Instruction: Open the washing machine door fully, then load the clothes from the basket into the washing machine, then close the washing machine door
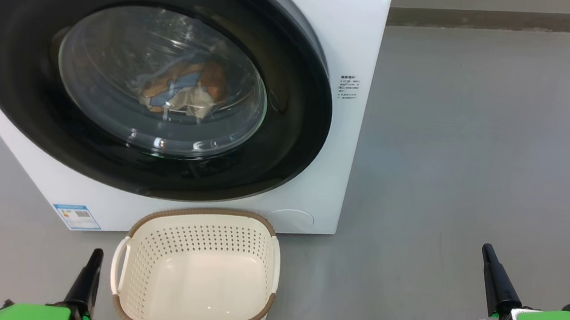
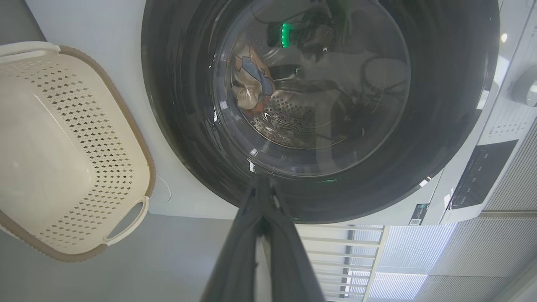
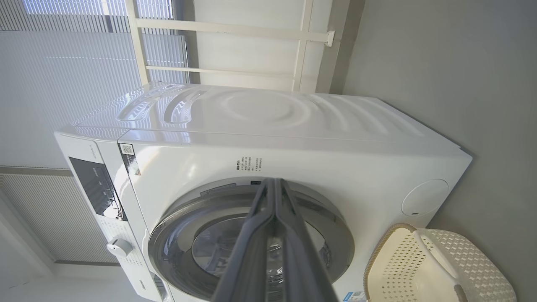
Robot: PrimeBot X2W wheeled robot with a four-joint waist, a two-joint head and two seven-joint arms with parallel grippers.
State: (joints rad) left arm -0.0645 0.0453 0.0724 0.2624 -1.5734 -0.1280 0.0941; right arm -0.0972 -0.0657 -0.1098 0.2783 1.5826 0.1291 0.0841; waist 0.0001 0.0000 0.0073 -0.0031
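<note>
A smooth grey floor (image 1: 444, 142), pale slatted blinds (image 3: 63, 84) behind; on it stands the boxy white washing machine (image 1: 354, 58) — glossy black-rimmed door (image 1: 291, 145) shut, the clothes (image 1: 184, 88) bunched behind its bulging glass; the perforated cream basket (image 1: 199, 213) sits just before it; left gripper (image 1: 98, 253) and right gripper (image 1: 486, 248) both have fingers pressed together.

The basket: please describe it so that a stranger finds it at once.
Find the big white washing machine with its round black door. On the grey floor just in front of it stands the basket: cream plastic, full of small holes, brown rim, empty.
</note>
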